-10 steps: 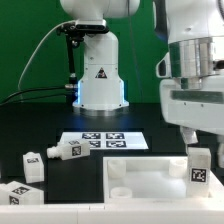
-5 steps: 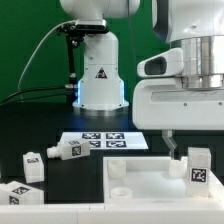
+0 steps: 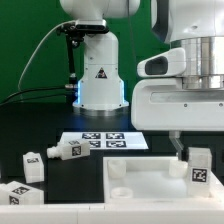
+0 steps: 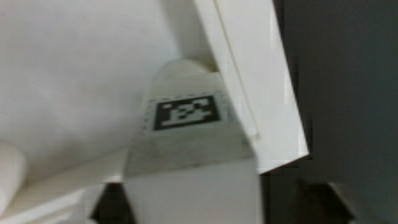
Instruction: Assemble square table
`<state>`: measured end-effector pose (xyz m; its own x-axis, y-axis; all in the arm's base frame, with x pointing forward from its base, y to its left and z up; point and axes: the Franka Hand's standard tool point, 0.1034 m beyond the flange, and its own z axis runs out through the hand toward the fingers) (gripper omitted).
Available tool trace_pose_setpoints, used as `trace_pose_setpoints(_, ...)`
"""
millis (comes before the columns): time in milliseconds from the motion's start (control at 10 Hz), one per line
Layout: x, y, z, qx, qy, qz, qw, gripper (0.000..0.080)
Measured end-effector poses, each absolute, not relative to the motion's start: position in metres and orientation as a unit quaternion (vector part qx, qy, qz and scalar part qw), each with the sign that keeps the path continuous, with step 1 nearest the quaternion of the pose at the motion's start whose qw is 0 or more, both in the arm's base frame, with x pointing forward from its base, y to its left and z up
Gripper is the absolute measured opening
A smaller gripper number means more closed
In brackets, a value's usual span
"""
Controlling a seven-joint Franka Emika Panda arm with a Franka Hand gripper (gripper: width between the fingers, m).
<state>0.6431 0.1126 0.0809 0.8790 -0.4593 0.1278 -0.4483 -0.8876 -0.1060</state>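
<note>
I saw the gripper (image 3: 196, 150) hanging over the square table slab (image 3: 150, 186) at the exterior view's right. Its fingers (image 3: 175, 148) were spread either side of an upright leg (image 3: 198, 166) standing at the slab's corner, one finger visibly clear of it. Three loose legs (image 3: 68, 150) lay on the worktop (image 3: 40, 125) toward the exterior view's left.

The square tabletop (image 3: 150, 180) and the loose legs (image 3: 66, 150) were seen to be of smooth, matt white plastic, though in the wrist view the tagged leg (image 4: 187, 160) was shown with a faintly speckled, grainy surface. The marker board (image 3: 100, 141) was printed in flat black on matt white sheet. The arm's shell (image 3: 185, 60) was finished in glossy white plastic, and the table (image 3: 30, 120) was surfaced in dull black.
</note>
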Motion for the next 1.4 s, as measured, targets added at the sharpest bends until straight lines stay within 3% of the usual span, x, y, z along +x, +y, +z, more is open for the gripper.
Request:
trace_pose_setpoints(100, 0.644, 0.111, 0.081, -0.960, 0.268, -0.074, 0.037, 0.0301)
trace_pose_setpoints(800, 0.645, 0.099, 0.081, -0.945, 0.315, -0.077, 0.029, 0.0301)
trace_pose_setpoints(1000, 0.647, 0.097, 0.090, -0.956, 0.283, -0.072, 0.029, 0.0301)
trace_pose_setpoints(1100, 0.651, 0.096, 0.098, -0.957, 0.276, -0.078, 0.032, 0.0372)
trace_pose_setpoints(1200, 0.650, 0.096, 0.094, -0.957, 0.278, -0.076, 0.031, 0.0556)
trace_pose_setpoints(1300, 0.650, 0.096, 0.094, -0.957, 0.278, -0.076, 0.030, 0.0556)
trace_pose_setpoints(1400, 0.650, 0.096, 0.094, -0.957, 0.278, -0.076, 0.030, 0.0620)
